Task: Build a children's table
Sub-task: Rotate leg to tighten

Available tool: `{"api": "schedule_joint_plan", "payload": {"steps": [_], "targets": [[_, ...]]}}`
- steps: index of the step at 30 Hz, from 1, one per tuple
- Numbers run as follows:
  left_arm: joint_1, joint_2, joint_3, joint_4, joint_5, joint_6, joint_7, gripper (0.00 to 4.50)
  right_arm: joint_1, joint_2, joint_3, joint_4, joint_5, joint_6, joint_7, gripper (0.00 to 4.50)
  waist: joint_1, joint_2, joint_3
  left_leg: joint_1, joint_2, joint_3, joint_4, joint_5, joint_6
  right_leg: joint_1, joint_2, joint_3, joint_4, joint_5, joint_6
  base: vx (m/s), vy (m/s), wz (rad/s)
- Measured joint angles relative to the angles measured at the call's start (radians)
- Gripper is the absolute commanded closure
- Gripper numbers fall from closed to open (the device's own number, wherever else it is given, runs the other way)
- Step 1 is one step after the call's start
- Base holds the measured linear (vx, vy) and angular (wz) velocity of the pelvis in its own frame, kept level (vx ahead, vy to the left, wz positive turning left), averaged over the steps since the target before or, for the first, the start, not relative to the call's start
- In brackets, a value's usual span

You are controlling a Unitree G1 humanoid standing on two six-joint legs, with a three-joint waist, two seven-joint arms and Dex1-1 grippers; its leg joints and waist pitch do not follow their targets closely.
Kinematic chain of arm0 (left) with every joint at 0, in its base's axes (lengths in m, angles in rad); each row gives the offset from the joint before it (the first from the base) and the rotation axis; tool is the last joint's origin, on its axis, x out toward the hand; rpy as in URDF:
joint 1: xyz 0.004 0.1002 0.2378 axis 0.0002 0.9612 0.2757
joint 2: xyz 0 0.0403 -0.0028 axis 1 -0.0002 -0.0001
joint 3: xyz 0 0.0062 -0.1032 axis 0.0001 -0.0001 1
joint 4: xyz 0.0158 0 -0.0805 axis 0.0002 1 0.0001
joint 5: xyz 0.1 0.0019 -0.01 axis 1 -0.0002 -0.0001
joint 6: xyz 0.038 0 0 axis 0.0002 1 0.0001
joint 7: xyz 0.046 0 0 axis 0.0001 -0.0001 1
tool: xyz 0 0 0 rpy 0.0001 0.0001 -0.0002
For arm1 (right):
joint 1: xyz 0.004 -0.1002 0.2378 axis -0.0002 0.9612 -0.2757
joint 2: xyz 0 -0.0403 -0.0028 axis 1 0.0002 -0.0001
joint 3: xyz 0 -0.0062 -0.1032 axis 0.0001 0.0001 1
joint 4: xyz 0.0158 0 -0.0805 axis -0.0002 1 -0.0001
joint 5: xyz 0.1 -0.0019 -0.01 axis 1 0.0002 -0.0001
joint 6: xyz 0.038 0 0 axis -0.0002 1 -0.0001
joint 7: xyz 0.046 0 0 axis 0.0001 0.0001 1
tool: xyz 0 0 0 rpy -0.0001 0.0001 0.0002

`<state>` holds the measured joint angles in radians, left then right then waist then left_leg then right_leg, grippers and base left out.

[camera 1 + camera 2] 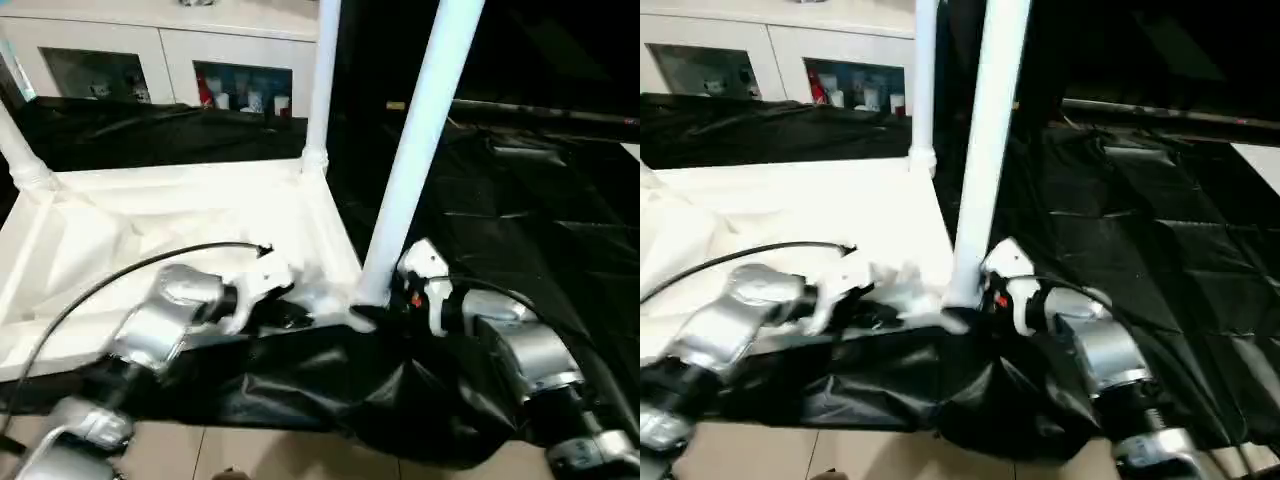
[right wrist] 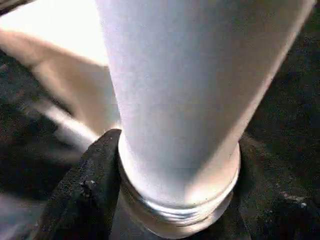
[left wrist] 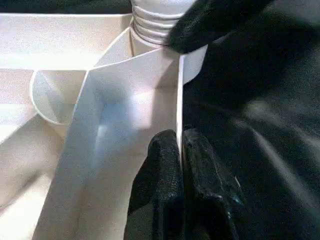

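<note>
Pinching the tabletop rim [image 3: 179,90] in my left gripper [image 3: 181,150], my right gripper [image 2: 175,195] straddles the leg [image 1: 415,150] base — next, twisting it home in its corner socket.

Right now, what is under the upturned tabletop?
The tabletop lies ribbed side up on crumpled black plastic sheeting, which spreads past its near and right edges. Three legs stand in its corner sockets. Whatever supports the sheeting beneath is covered, so I cannot tell.

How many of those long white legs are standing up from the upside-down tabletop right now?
3. One long white tubular leg rises at the near corner between the grippers, one at the far corner before the cabinet, one at the far left corner. A fourth may be out of view.
</note>
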<state>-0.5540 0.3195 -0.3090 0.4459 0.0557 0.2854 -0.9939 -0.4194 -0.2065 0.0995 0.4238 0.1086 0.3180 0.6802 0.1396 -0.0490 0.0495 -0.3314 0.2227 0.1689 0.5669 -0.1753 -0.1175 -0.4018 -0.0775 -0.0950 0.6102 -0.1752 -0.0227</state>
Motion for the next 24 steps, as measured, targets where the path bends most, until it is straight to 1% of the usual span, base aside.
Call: {"api": "schedule_joint_plan", "payload": {"steps": [2, 3, 5, 6, 8, 10, 11, 12, 14, 16, 20, 24], "targets": [[-0.017, -0.039, 0.006, 0.029, 0.013, 0.013, 0.065, 4.50, -0.021, 0.040, -0.027, 0.035, -0.007, 0.001, -0.103, 1.74, -0.001, 0.000, 0.000, 0.000, 0.000, 0.000, 0.000, 0.000, 0.000, 0.000, 0.000, 0.000, -0.001, 0.000, 0.000, 0.000, 0.000, 0.00], [-0.041, -0.081, 0.009, 0.065, 0.029, 0.031, 0.128, 4.50, -0.051, 0.097, -0.063, 0.088, -0.015, -0.006, -0.220, 1.74, -0.003, 0.000, -0.001, 0.000, 0.000, 0.000, 0.001, 0.000, 0.000, 0.001, 0.000, 0.000, -0.001, 0.000, 0.000, 0.000, 0.000, 0.00], [-0.068, -0.135, 0.014, 0.101, 0.048, 0.057, 0.215, 4.50, -0.101, 0.154, -0.099, 0.152, -0.029, -0.017, -0.374, 1.74, -0.009, 0.001, -0.001, 0.000, -0.001, -0.001, 0.002, 0.000, 0.000, -0.001, 0.000, 0.000, -0.002, 0.000, 0.000, 0.000, 0.000, 0.00], [-0.070, -0.161, 0.012, 0.103, 0.056, 0.066, 0.246, 4.50, -0.113, 0.166, -0.112, 0.174, -0.029, -0.027, -0.420, 1.74, -0.012, 0.002, -0.001, 0.000, -0.001, -0.002, 0.002, 0.000, 0.000, 0.000, -0.001, -0.001, -0.004, 0.000, 0.000, 0.000, 0.000, 0.00], [-0.071, -0.181, 0.011, 0.107, 0.060, 0.073, 0.272, 4.50, -0.120, 0.181, -0.129, 0.192, -0.029, -0.043, -0.452, 1.74, -0.013, 0.004, -0.002, -0.001, -0.002, -0.001, 0.001, 0.000, 0.000, 0.000, -0.001, 0.000, -0.005, 0.001, 0.001, 0.000, 0.000, 0.00], [-0.071, -0.183, 0.008, 0.109, 0.066, 0.070, 0.273, 4.50, -0.123, 0.187, -0.133, 0.202, -0.033, -0.054, -0.456, 1.74, -0.014, 0.005, -0.003, -0.001, -0.002, -0.001, 0.001, 0.000, 0.000, 0.001, -0.002, 0.000, -0.005, 0.002, 0.003, 0.000, 0.000, 0.00], [-0.071, -0.183, 0.008, 0.110, 0.067, 0.068, 0.273, 4.50, -0.123, 0.187, -0.133, 0.203, -0.033, -0.057, -0.456, 1.19, -0.014, 0.005, -0.003, -0.001, -0.002, -0.001, 0.000, 0.000, 0.000, 0.002, -0.002, 0.000, -0.005, 0.002, 0.003, 0.000, 0.000, 0.00], [-0.071, -0.183, 0.008, 0.111, 0.067, 0.066, 0.272, 4.50, -0.123, 0.187, -0.133, 0.204, -0.033, -0.059, -0.455, 1.05, -0.014, 0.005, -0.003, -0.001, -0.002, -0.001, -0.001, 0.000, 0.000, 0.002, -0.002, 0.000, -0.005, 0.002, 0.003, 0.000, 0.000, 0.00], [-0.071, -0.183, 0.010, 0.114, 0.069, 0.060, 0.272, 4.50, -0.123, 0.189, -0.133, 0.204, -0.032, -0.064, -0.448, 1.02, -0.015, 0.005, -0.003, -0.001, -0.003, -0.001, -0.002, 0.000, 0.000, 0.002, -0.002, 0.000, -0.004, 0.002, 0.003, 0.000, 0.000, 0.00], [-0.072, -0.180, 0.012, 0.117, 0.070, 0.054, 0.266, 4.50, -0.123, 0.190, -0.133, 0.205, -0.033, -0.069, -0.435, 0.70, -0.016, 0.006, -0.004, -0.001, -0.003, -0.001, -0.002, 0.000, 0.000, 0.002, -0.002, 0.000, -0.004, 0.002, 0.003, 0.000, 0.000, 0.00], [-0.071, -0.160, 0.018, 0.119, 0.063, 0.038, 0.234, 4.50, -0.119, 0.148, -0.115, 0.203, -0.033, -0.073, -0.323, 0.70, -0.022, 0.006, -0.003, -0.002, -0.003, -0.001, -0.003, 0.000, 0.000, 0.001, -0.002, 0.000, -0.005, 0.002, 0.003, 0.000, 0.000, 0.00], [-0.066, -0.098, 0.020, 0.113, 0.037, -0.002, 0.145, 4.50, -0.082, 0.054, -0.050, 0.142, -0.029, -0.072, -0.140, 0.70, -0.022, 0.006, -0.003, -0.002, -0.002, -0.002, -0.006, 0.000, 0.000, 0.000, -0.001, -0.001, -0.004, 0.003, 0.003, 0.000, 0.000, 0.00]]}}
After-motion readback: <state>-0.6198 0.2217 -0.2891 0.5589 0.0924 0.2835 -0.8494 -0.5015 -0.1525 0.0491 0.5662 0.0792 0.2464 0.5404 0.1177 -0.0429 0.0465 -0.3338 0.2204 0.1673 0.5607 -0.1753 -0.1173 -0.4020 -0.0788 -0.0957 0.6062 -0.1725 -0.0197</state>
